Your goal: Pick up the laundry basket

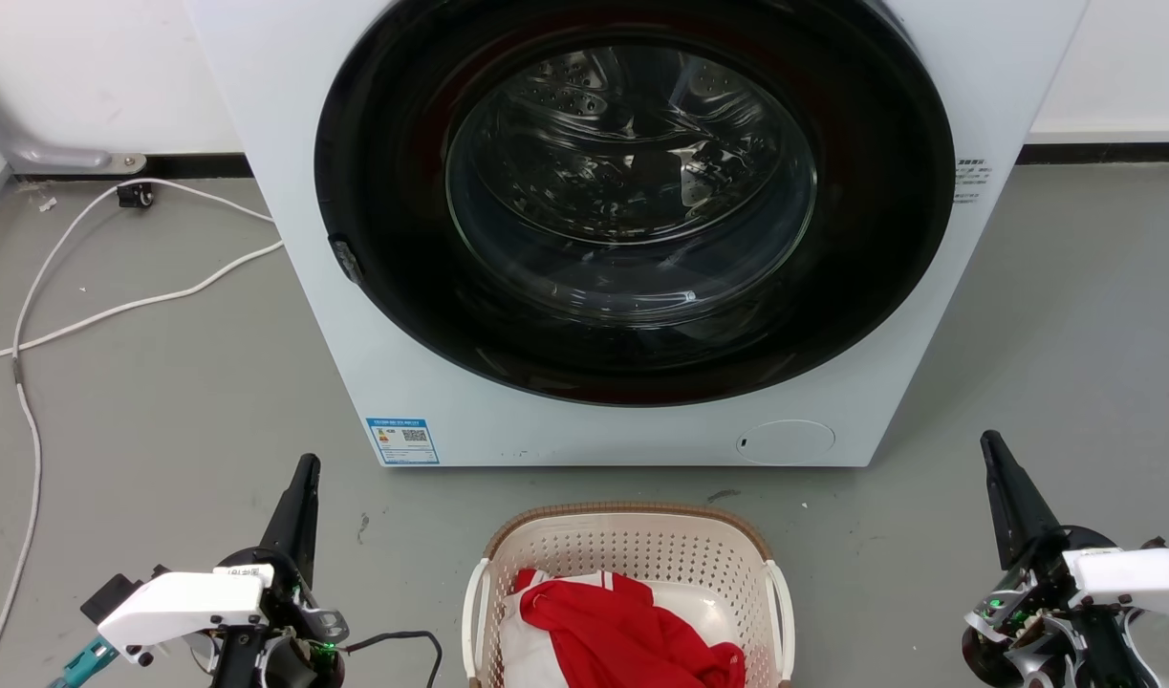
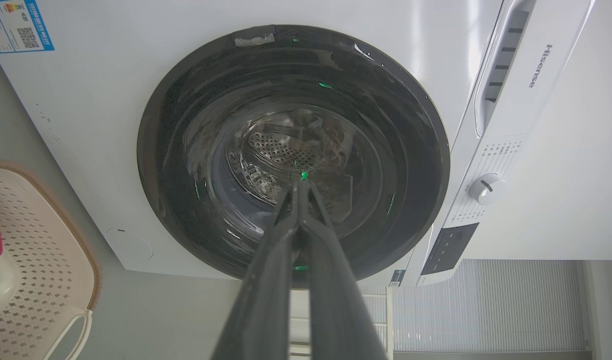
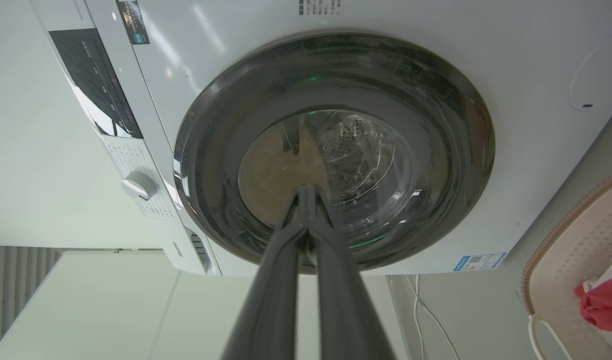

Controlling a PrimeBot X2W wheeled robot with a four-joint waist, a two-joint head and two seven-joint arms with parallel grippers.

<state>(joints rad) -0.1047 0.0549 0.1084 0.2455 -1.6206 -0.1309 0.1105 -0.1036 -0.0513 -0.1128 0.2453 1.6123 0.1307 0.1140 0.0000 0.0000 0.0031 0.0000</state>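
Cream laundry basket (image 1: 632,549), red cloth (image 1: 622,631) inside. My left jaws, right jaws: pressed together, empty. Wrist views add the washer dial (image 2: 485,189).

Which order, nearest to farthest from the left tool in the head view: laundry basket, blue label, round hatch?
From the left tool:
1. blue label, just ahead, slightly right.
2. laundry basket, centre floor.
3. round hatch, farther right.

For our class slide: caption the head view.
Laundry basket of red cloth before the washing machine, left pincer and right pincer shut.
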